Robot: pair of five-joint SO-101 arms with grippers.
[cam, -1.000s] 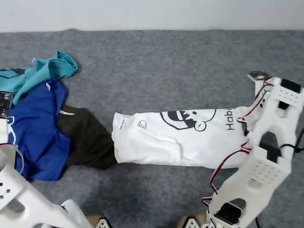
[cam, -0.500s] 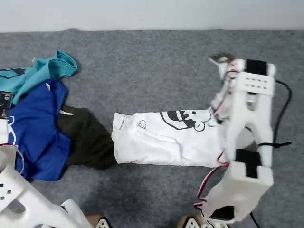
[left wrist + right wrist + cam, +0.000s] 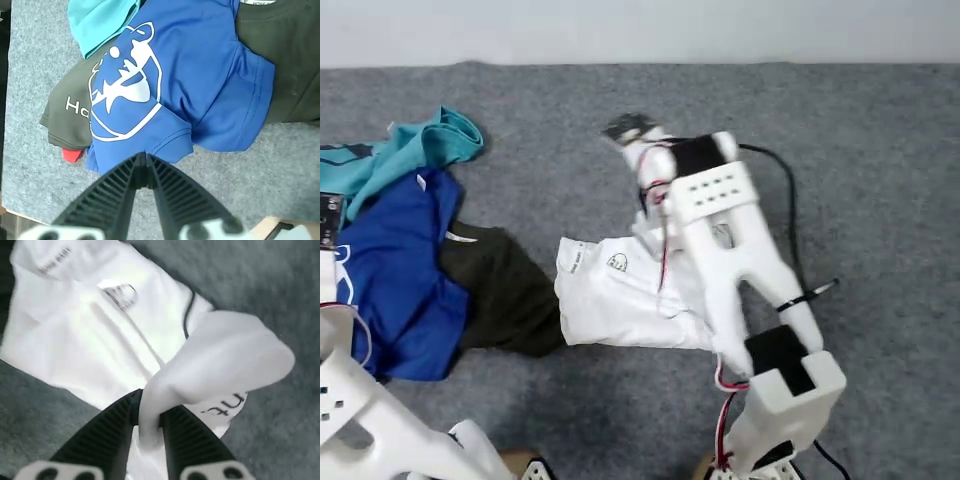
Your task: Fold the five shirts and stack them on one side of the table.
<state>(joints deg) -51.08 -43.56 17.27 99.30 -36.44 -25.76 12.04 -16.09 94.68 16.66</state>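
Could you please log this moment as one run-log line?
right gripper shut on white shirt, fold raised | left gripper shut, empty, over blue shirt

Reading this as robotics lab bench, not home. Grey felt mat [image 3: 570,120] covers table edge to edge. Plain pale wall [image 3: 620,30] runs along far edge. My right arm [image 3: 740,260]: white printed plastic, red wires [image 3: 665,262] bare along it. Tan board [image 3: 270,226] peeks out at near edge.
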